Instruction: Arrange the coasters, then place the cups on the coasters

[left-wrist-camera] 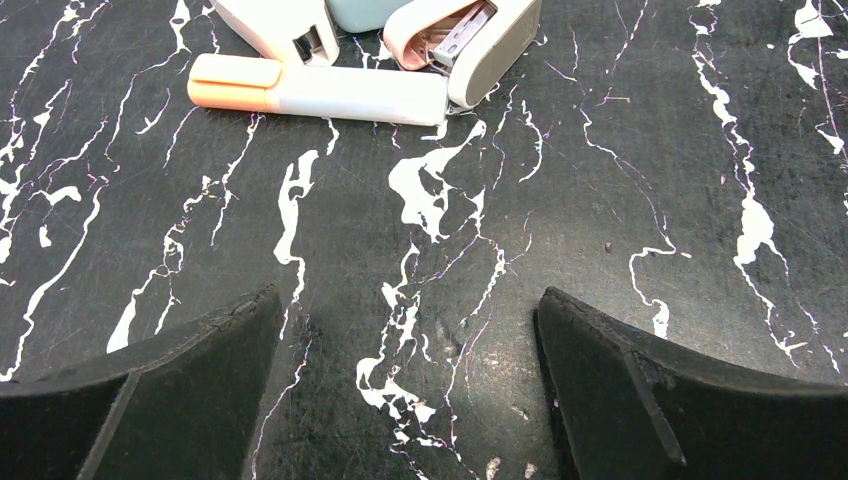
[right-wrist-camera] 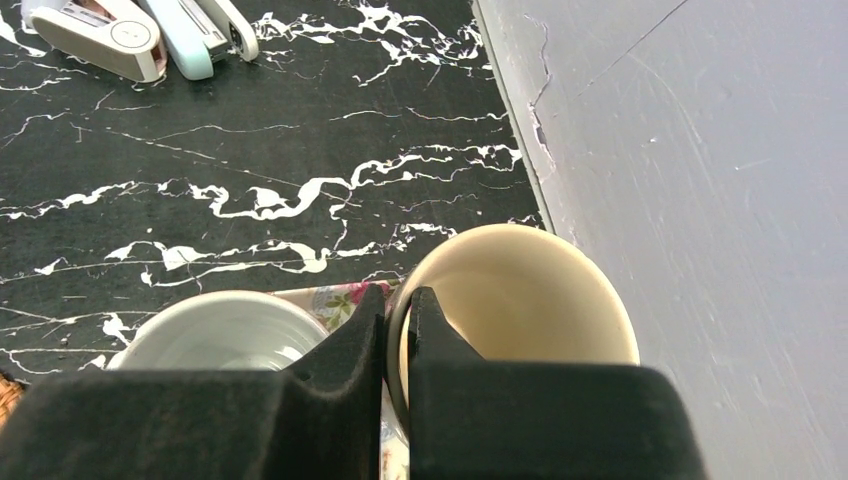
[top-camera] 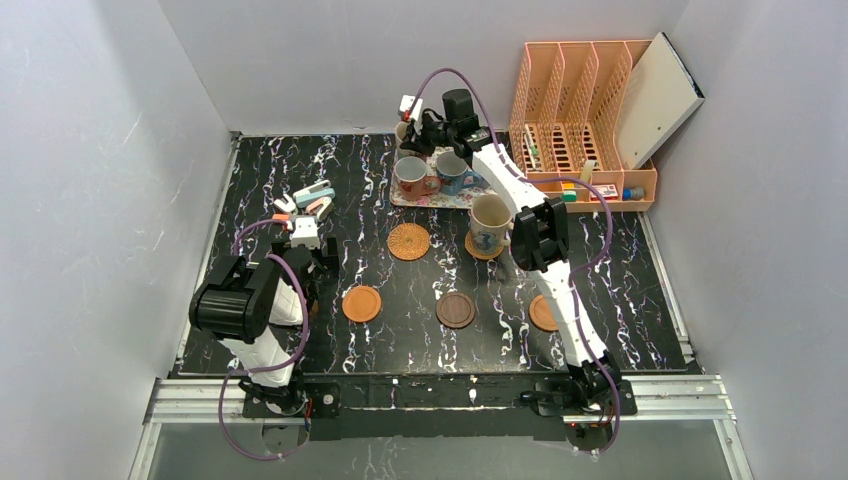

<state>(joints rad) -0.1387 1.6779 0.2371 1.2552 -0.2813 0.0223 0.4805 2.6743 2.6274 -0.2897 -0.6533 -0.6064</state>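
Right wrist view: my right claw (right-wrist-camera: 398,300) is clenched on the rim of the empty cream cup (right-wrist-camera: 520,290), one finger inside, one outside, at the floral tray (right-wrist-camera: 335,297) beside the wall; bare coasters (top-camera: 455,310) lie toward the top view's lower centre.
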